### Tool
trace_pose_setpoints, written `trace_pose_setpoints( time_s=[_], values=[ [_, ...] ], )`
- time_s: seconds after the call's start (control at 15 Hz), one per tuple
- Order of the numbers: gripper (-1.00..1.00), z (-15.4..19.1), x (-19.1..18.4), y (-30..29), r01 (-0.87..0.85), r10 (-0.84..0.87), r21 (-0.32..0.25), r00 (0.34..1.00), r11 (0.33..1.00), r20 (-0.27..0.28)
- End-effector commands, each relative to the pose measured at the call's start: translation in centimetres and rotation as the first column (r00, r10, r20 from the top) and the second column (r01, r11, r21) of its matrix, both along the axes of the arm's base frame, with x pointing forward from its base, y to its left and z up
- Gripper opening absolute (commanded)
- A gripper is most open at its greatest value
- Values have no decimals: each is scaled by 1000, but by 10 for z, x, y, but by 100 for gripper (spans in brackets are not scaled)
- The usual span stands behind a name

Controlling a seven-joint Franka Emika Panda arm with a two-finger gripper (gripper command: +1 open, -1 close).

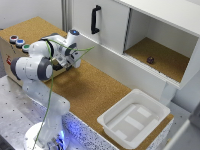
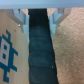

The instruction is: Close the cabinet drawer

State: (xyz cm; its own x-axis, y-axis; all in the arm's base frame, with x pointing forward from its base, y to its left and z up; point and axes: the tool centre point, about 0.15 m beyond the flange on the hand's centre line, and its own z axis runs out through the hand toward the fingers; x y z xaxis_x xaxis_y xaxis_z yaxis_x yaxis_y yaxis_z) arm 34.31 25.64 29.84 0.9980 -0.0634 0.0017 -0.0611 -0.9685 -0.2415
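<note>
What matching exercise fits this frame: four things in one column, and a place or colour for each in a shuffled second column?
Things:
1. white plastic tub
2. small dark object
3. vertical black handle
4. red, blue and green buttons

Places:
A. on the tall white cabinet door
B. on the cork surface, toward the exterior view's lower right
C. inside the open cabinet compartment
D. on top of the low box at the exterior view's left

Pairs: 1-B, 2-C, 3-A, 4-D
</note>
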Motion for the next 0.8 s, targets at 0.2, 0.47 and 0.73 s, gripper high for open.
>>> trace_pose_setpoints(
  time_s=[0.2,0.47,0.73],
  values=[
    [-100,-42,19,86,-49,49,-14,999,999,-24],
    [100,8,13,81,6,-7,14,998,1000,65],
    [100,64,-13,68,27,-23,-18,984,999,175]
  ],
)
